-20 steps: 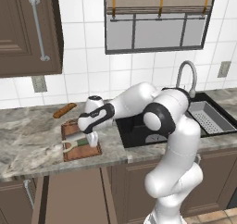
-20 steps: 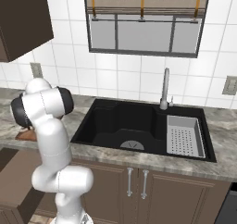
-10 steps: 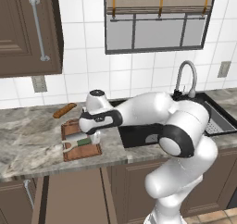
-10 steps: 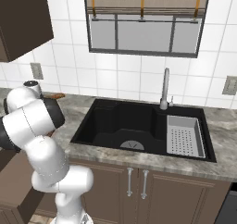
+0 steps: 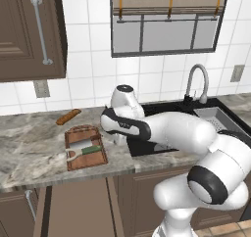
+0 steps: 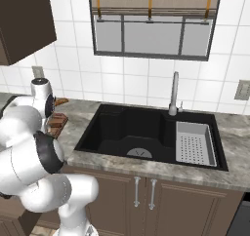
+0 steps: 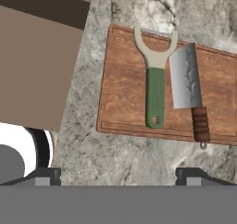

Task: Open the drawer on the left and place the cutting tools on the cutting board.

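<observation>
Claw (image 7: pixel 118 172) spread wide, empty, above cutting board (image 7: pixel 122 86) bearing peeler (image 7: pixel 155 79), cleaver (image 7: pixel 187 86); no legible writing

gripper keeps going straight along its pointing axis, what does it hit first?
Likely the cutting board, around the peeler and cleaver lying on it. The gripper points down at them; depth is unclear.

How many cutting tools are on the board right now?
2. The green-handled peeler and the cleaver lie side by side on the cutting board, handles pointing the same way. None looks hidden.
</observation>
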Motion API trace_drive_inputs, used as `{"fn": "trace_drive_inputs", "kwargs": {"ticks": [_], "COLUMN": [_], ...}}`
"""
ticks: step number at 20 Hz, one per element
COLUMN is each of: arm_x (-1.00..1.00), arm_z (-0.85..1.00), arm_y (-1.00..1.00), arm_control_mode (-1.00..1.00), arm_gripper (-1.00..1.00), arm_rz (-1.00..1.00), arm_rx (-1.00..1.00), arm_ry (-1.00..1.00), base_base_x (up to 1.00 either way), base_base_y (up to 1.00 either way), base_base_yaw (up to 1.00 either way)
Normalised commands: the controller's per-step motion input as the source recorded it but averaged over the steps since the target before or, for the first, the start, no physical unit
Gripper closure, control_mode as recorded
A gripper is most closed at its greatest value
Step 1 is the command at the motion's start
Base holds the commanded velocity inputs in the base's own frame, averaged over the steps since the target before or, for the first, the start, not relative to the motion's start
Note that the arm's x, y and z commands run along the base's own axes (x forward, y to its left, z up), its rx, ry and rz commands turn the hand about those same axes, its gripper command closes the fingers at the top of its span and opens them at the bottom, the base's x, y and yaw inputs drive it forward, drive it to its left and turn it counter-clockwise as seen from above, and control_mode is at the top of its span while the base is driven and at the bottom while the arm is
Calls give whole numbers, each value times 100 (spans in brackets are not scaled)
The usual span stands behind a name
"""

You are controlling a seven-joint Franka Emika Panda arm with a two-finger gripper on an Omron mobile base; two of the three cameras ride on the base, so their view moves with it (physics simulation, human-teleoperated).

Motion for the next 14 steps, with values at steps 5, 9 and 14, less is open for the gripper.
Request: {"fn": "trace_drive_inputs", "kwargs": {"ticks": [5,9,14], "arm_x": [-39,-51,-42], "arm_z": [38,40,37], "arm_y": [-66,-48,-51], "arm_control_mode": [-100,-100,-100], "arm_gripper": [-100,-100,-100], "arm_rz": [0,-2,-2], "arm_rx": [0,0,0], "arm_ry": [-7,-12,-11], "base_base_x": [0,0,0], "base_base_y": [0,0,0], "base_base_yaw": [0,0,0]}}
